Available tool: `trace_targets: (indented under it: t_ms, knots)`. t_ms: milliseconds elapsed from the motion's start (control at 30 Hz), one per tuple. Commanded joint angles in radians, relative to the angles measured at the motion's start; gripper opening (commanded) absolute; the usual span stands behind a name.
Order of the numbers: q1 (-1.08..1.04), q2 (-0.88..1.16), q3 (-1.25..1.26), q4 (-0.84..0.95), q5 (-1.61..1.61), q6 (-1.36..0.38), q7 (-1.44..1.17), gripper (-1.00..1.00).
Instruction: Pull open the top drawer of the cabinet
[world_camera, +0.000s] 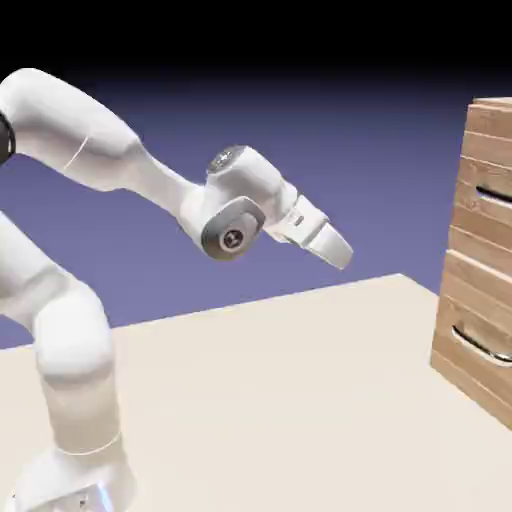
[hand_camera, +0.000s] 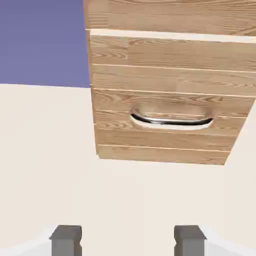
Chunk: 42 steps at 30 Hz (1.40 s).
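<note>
The cabinet (world_camera: 478, 290) of light-brown planks stands at the exterior view's right edge, partly cut off. Its top drawer (world_camera: 486, 172) shows a dark handle (world_camera: 496, 196) at the frame edge. The lower drawer's silver handle (world_camera: 482, 347) sits well below it. My gripper (world_camera: 343, 256) hangs in the air far left of the cabinet, tilted down toward it, touching nothing. In the hand view my gripper (hand_camera: 127, 241) is open, nothing between the fingertips (hand_camera: 66, 239). There the lower drawer's handle (hand_camera: 171, 120) is centred; only a strip of the top drawer (hand_camera: 170, 14) shows, its handle out of view.
The cream table (world_camera: 280, 400) stretches between the arm's base and the cabinet. The cabinet's foot (hand_camera: 160, 154) rests on the table. The lower drawer front stands slightly proud of the drawer above.
</note>
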Motion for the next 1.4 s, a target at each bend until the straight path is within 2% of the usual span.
trace_targets:
  t_ms: [0, 1367]
  knots:
    - [-0.032, -0.017, 0.019, 0.013, 0.044, -0.012, 0.007, 0.00]
    - [-1.338, -0.711, 0.799, 0.552, 1.827, -0.519, 0.296, 0.00]
